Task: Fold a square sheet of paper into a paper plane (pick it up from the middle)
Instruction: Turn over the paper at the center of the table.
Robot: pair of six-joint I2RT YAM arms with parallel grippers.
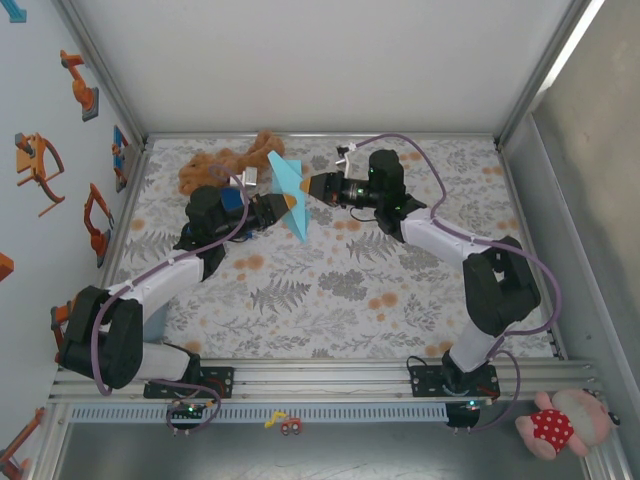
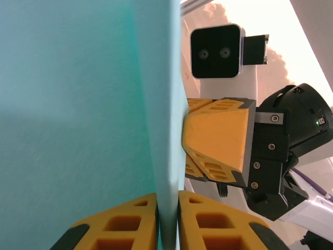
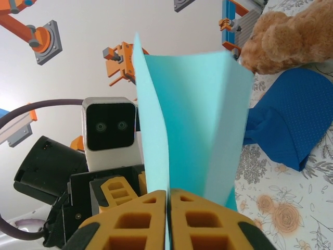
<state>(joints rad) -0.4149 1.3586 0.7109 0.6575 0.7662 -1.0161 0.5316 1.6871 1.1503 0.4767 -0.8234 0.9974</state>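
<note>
Both arms meet over the far middle of the table (image 1: 330, 290), and the paper (image 1: 285, 180) is up in the air between them, standing on edge. The top view shows it as a folded light cyan-blue piece, wider toward the far edge and tapering to a point on the near side. The left end effector (image 1: 288, 203) comes in from the left, and in its own wrist view the yellow pads (image 2: 125, 226) are still slightly apart with the thin sheet running straight down between them, and it is closing on the paper. The right end effector (image 1: 306, 188) faces it from the other side. In its wrist view the paper rises from the narrow slit between its fingers (image 3: 130, 224) and opens upward into a V-shaped crease, so this one is clamped on the paper. From the left wrist, the right end effector's yellow tips sit right against the sheet's edge. Behind the paper, at the far left of the table, lies a brown plush toy (image 1: 215, 168), with a dark blue object (image 3: 291, 120) on the table just beside it.
</note>
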